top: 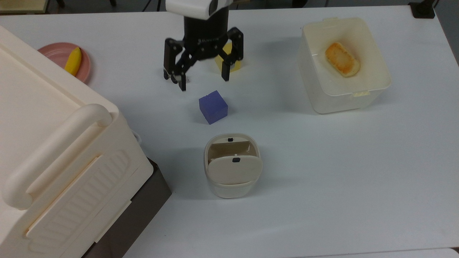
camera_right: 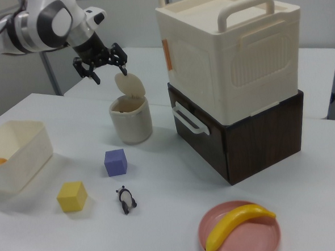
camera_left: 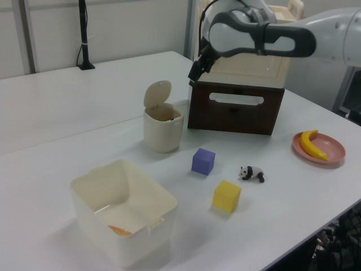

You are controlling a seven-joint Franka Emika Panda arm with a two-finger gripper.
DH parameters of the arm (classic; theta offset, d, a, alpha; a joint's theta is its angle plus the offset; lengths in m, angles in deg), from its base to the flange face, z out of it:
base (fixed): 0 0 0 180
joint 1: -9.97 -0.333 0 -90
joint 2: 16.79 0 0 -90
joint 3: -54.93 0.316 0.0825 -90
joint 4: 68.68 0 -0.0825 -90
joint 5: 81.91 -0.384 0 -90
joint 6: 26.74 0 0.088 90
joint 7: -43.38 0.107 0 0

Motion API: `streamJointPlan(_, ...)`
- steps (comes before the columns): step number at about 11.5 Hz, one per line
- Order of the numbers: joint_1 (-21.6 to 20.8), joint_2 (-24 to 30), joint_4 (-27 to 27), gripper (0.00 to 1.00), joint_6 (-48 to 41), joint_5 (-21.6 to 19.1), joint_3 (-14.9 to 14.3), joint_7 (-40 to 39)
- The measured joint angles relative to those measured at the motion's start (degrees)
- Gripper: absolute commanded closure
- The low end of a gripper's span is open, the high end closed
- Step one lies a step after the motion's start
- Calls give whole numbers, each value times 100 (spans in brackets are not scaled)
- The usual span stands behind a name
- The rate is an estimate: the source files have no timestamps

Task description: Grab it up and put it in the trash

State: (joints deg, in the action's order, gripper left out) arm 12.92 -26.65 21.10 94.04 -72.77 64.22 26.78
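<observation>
The tool (top: 202, 77) hangs in the air above the white counter (top: 322, 179), and its two fingers are spread apart with nothing between them. In the right view the tool (camera_right: 102, 66) is up and to the left of the trash (camera_right: 130, 117), not touching it. In the left view the tool (camera_left: 198, 68) is in front of the big cream case (camera_left: 254, 56) that stands on a dark brown box (camera_left: 237, 110).

The trash (top: 232, 166) stands on the counter with its flap lid tilted, so the opening shows. In the top view a small pale scrap is visible inside the opening, but I cannot tell if this is the paper wad; I cannot find the wad with certainty.

A purple cube (top: 213, 106) lies between the tool and the trash in the top view. A yellow cube (camera_right: 72, 196) and a small panda figurine (camera_right: 125, 199) are near each other. The open cream box (top: 312, 86) holds a piece of bread (top: 341, 59). A banana (camera_right: 236, 223) lies on a pink plate (camera_right: 265, 239).
</observation>
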Motion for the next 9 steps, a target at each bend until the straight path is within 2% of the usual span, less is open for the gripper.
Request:
streamJointPlan(3, 0, 449, 97, 0, -1100, 0, -106, 193)
streamJointPlan(9, -47, 1138, 117, 0, -3023, 0, -93, 1122)
